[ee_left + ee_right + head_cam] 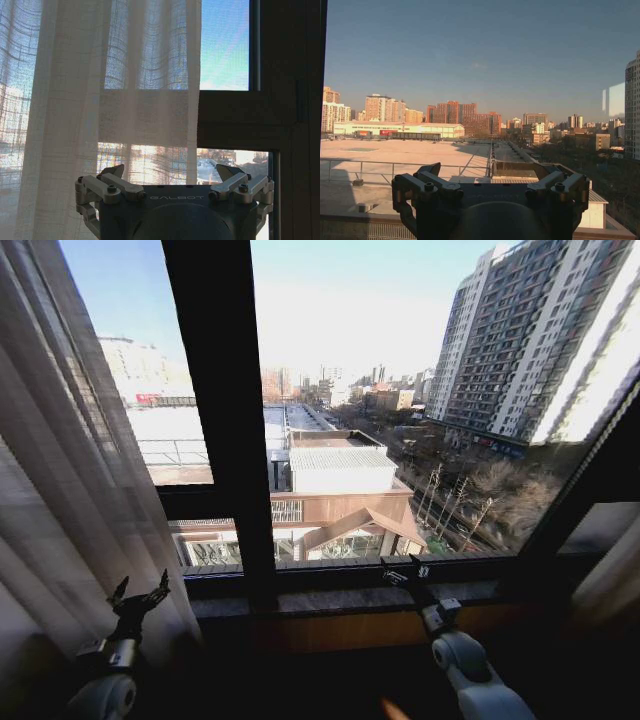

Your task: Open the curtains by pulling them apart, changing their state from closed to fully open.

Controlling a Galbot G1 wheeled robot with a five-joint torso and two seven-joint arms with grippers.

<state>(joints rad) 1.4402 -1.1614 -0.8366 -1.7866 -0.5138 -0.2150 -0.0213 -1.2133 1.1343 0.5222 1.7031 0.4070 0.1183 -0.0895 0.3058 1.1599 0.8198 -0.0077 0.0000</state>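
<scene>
Head camera looks forward and down at the window frame (225, 440). Both wrist cameras face outward through it; all share the cityscape.

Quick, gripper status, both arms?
Left gripper: open, empty, beside the curtains.
Right gripper: open, empty, at the window sill.

The sheer curtain (70, 470) beside the left gripper (140, 595) runs off the top, left and bottom edges of the head view, so its rail and hem can't be seen; a bit of fabric (610, 575) out past the right gripper (405, 570) gets cut by the right edge, can't tell if it's the other panel; both arms get chopped off at the bottom edge; in the left wrist view the curtain veils the window frame (240, 115) behind it.
</scene>
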